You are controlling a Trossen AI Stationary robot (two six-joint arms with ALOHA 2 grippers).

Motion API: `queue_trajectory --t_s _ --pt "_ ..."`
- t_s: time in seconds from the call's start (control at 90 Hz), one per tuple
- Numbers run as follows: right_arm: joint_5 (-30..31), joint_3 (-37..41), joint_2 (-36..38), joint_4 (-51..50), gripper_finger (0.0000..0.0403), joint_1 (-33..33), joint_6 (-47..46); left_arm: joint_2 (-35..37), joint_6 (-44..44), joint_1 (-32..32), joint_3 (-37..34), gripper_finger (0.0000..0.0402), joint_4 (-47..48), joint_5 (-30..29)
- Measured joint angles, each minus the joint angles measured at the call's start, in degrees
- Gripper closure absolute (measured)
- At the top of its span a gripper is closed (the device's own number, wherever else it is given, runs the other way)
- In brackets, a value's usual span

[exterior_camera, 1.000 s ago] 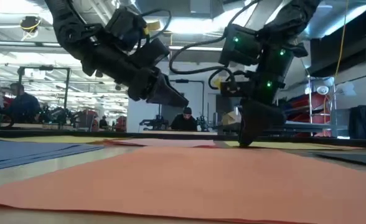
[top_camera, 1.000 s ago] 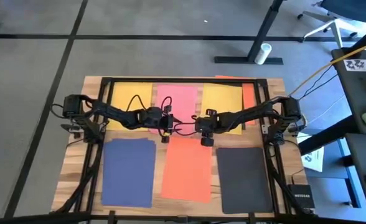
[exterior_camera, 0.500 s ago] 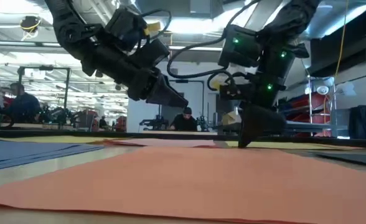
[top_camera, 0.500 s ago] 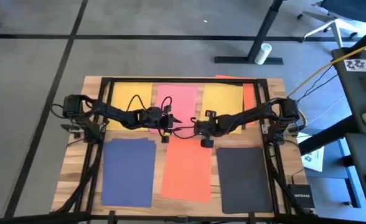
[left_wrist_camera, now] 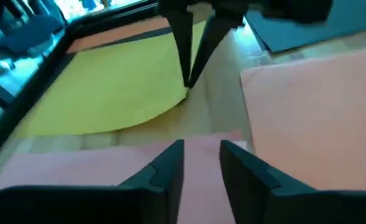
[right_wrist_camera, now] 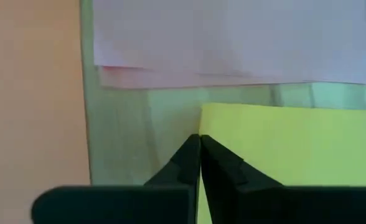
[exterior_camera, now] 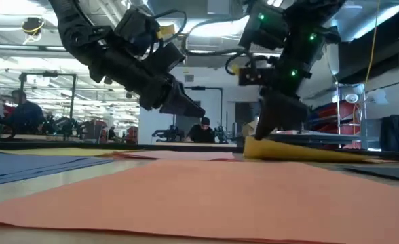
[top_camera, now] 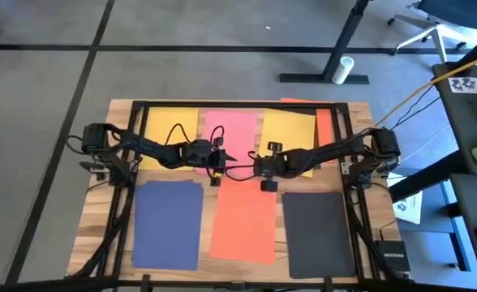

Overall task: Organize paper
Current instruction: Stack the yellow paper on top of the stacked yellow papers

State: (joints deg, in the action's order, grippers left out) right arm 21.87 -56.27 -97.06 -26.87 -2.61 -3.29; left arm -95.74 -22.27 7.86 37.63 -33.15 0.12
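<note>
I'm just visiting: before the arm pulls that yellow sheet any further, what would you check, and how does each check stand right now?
1. Right gripper shut on the right yellow sheet: ok, pinching its corner.
2. Corner off the table: ok, raised in the low view.
3. One sheet pinched, not two: cannot tell.
4. Left gripper out of the way: ok, open over the pink sheet, holding nothing.
5. Orange sheet apart from the lifted corner: ok.

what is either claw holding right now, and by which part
The right claw pinches the right-hand yellow sheet by its near left corner, lifted off the table. The left claw holds nothing, open above the pink sheet.
</note>
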Motion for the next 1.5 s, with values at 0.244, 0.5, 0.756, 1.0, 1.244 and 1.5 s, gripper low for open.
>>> queue_trajectory --t_s 0.244,0.5,0.756,1.0,1.244,1.5 --pt "-1.15 -1.90 2.81 -0.48 0.0403 -0.13 -0.94 0.00 -4.49 0.11 0.34 0.0365 -3.35 0.04" --pt "-3.43 -4.98 2.89 -0.17 0.0403 -0.85 0.13 -1.89 -10.45 0.07 4.35 0.0278 -2.90 1.90" --pt "-4.32 -5.84 2.89 0.00 0.0403 -0.85 0.23 -7.41 -12.43 -0.42 8.38 0.0257 -1.78 2.30" --pt "-5.03 -5.84 2.89 0.33 0.0403 -0.92 0.22 -10.06 -12.07 -0.37 10.82 0.0261 -2.28 -0.97" --pt "-5.42 -5.84 2.89 0.39 0.0403 -0.92 0.17 -10.26 -11.62 -0.44 12.58 0.0357 -2.09 -0.76" --pt "-6.10 -5.84 2.89 0.57 0.0403 -1.18 0.15 -10.27 -15.33 -2.27 12.85 0.0401 0.07 -0.68"
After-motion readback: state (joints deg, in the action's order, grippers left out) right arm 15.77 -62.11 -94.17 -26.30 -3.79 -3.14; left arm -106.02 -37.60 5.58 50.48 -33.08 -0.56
